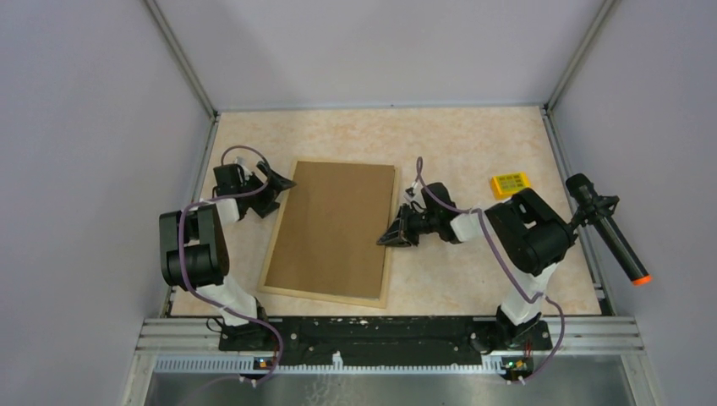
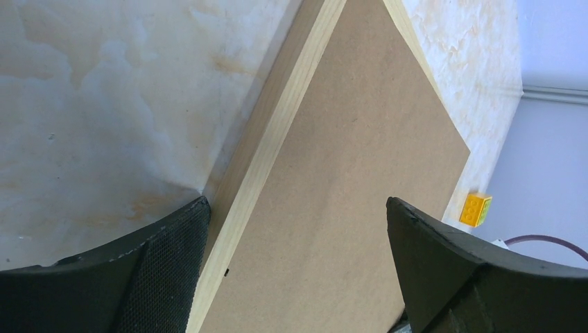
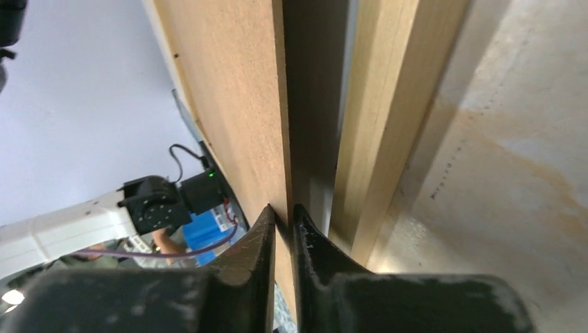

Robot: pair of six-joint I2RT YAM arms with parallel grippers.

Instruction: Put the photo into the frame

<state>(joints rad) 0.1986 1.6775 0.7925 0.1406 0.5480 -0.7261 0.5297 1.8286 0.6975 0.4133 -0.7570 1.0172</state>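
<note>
The light wood frame (image 1: pixel 272 254) lies back-up in the middle of the table, with the brown backing board (image 1: pixel 334 228) on it. The photo is hidden. My left gripper (image 1: pixel 283 182) is open at the frame's far left corner; in the left wrist view its jaws straddle the wood rim (image 2: pixel 277 139) and the board (image 2: pixel 347 173), the left one against the rim's outer side. My right gripper (image 1: pixel 387 237) is at the frame's right edge. In the right wrist view it (image 3: pixel 283 211) is shut on the edge of the backing board (image 3: pixel 229 83), which stands a little apart from the frame (image 3: pixel 381 104).
A small yellow brick (image 1: pixel 510 183) lies on the table at the back right, also in the left wrist view (image 2: pixel 476 209). A black rod with an orange tip (image 1: pixel 613 233) sticks out at the right wall. Walls close the table on three sides.
</note>
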